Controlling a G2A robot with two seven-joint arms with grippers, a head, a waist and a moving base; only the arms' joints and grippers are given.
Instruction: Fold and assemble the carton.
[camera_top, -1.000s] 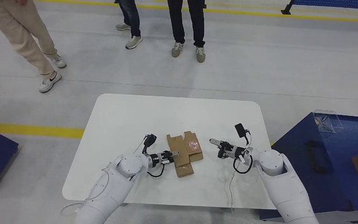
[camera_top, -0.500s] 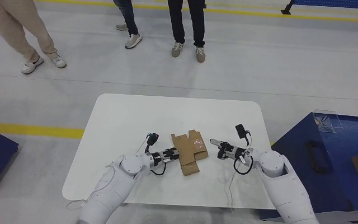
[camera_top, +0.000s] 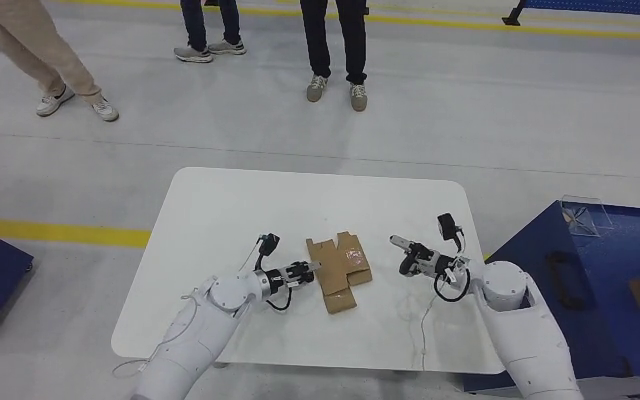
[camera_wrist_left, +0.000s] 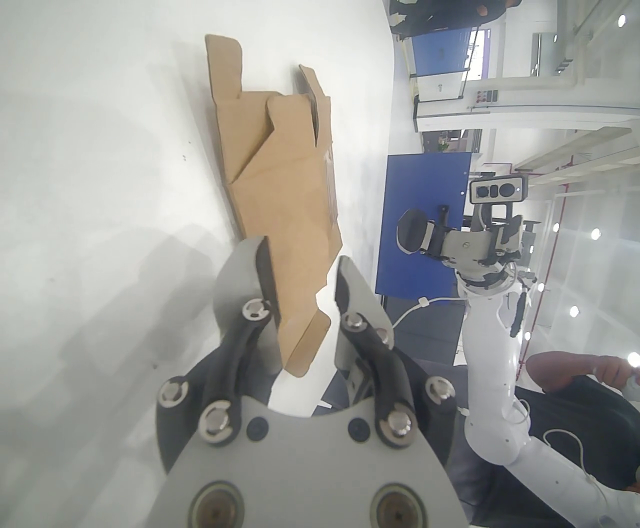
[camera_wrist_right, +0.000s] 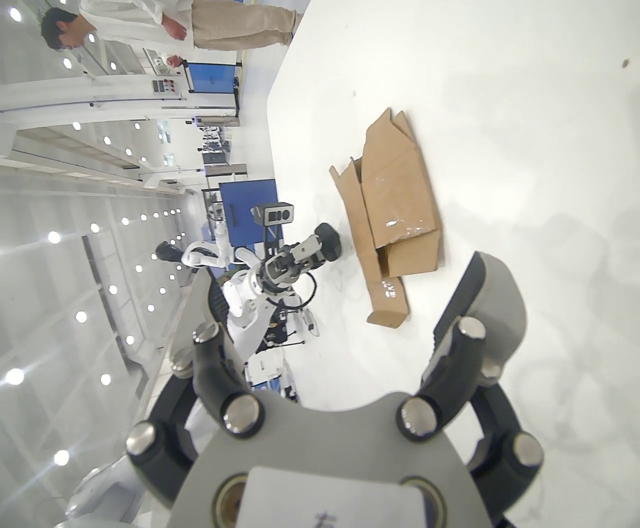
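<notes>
A flat brown carton (camera_top: 338, 270) with its flaps spread lies on the white table (camera_top: 230, 210), near the front middle. My left gripper (camera_top: 305, 269) is at the carton's left edge. In the left wrist view this gripper (camera_wrist_left: 300, 282) is open, with a carton (camera_wrist_left: 285, 190) flap between its fingers, resting against one pad (camera_wrist_left: 263, 280). My right gripper (camera_top: 400, 245) hovers to the right of the carton, apart from it. It is open (camera_wrist_right: 345, 300) with nothing between its fingers, and the carton (camera_wrist_right: 395, 200) lies ahead of it.
A blue cabinet (camera_top: 580, 270) stands off the table's right side. A white cable (camera_top: 415, 340) hangs from the right arm over the front edge. Bare tabletop stretches behind the carton and to its left. People's legs (camera_top: 335, 50) show on the floor beyond.
The carton slid and turned a little to the right with the left gripper at its edge. The right gripper drew back to the right, away from the carton.
</notes>
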